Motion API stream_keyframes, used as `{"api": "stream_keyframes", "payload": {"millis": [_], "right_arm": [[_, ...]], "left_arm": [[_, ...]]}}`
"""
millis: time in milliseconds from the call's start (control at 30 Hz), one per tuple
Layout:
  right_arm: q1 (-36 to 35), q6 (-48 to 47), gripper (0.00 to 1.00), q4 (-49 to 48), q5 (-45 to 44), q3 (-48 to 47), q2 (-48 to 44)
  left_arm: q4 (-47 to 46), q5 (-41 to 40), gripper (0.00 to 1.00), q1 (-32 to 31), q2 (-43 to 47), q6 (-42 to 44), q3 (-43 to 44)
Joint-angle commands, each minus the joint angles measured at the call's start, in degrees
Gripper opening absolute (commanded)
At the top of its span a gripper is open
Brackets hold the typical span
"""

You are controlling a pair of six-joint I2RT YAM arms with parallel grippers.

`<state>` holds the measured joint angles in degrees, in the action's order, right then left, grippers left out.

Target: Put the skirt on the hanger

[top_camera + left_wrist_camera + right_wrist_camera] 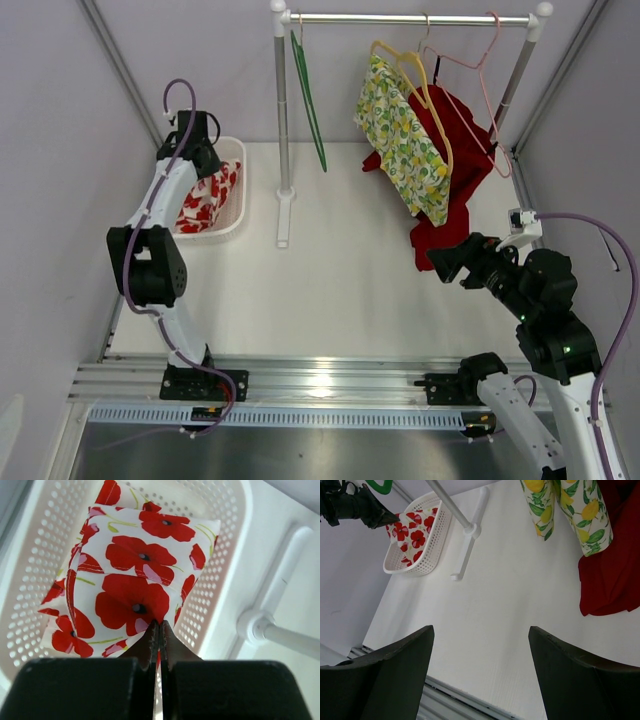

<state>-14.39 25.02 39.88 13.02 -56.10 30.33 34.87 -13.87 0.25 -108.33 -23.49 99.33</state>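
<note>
**Item: skirt** (pixel 132 580), white with red poppies, folded. It lies in the white perforated basket (pixel 227 555), straight ahead of and below the left pincer (pixel 159 626). Its long axis runs away from the tips, along the basket's length.

**Left pincer:** fingers pressed together, the tips on the skirt's nearest edge. A sliver of red shows between them, so the judgement is that they are clamped on that hem, though how deep the bite goes is hidden.

**Right pincer** (pixel 480 632): fingers wide apart and empty, held over the bare counter (pixel 350 270), well apart from the basket. The left arm is plainly the nearer.

**Target:** the green hanger (pixel 308 95) hangs bare on the rail (pixel 410 18), off to the left pincer's right, beyond the rack's upright post.

**Not made out:** the waistband or opening is lost in the folds. The skirt's far end is cut off in the left wrist view, and only a scrap of the hanger shows in the right wrist view.
</note>
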Motion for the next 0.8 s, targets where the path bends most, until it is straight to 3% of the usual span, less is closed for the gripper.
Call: {"api": "stream_keyframes", "payload": {"millis": [0,133,267,533,767], "right_arm": [[-0.02,0.03,0.83,-2.70,1.05,0.20,-0.18],[-0.02,-0.23,0.83,-3.05,1.05,0.37,-0.01],[-0.02,-0.58,0.83,-3.14,0.78,0.29,0.26],[-0.02,-1.20,0.82,-3.49,0.78,-1.21,1.66],[-0.02,-1.64,0.82,-3.93,0.26,-1.47,2.28]], "left_arm": [[-4.47,-1.34,0.00,-2.18,7.52,-1.03,-0.81],[-3.32,1.62,0.00,-1.75,10.86,-3.22,1.41],[-5.94,-0.19,0.00,-3.94,15.86,-2.62,-3.24],[-7.54,-2.83,0.00,-8.07,27.02,0.01,-1.07],[-8.77,-6.08,0.00,-17.45,34.41,5.98,3.32]]}}
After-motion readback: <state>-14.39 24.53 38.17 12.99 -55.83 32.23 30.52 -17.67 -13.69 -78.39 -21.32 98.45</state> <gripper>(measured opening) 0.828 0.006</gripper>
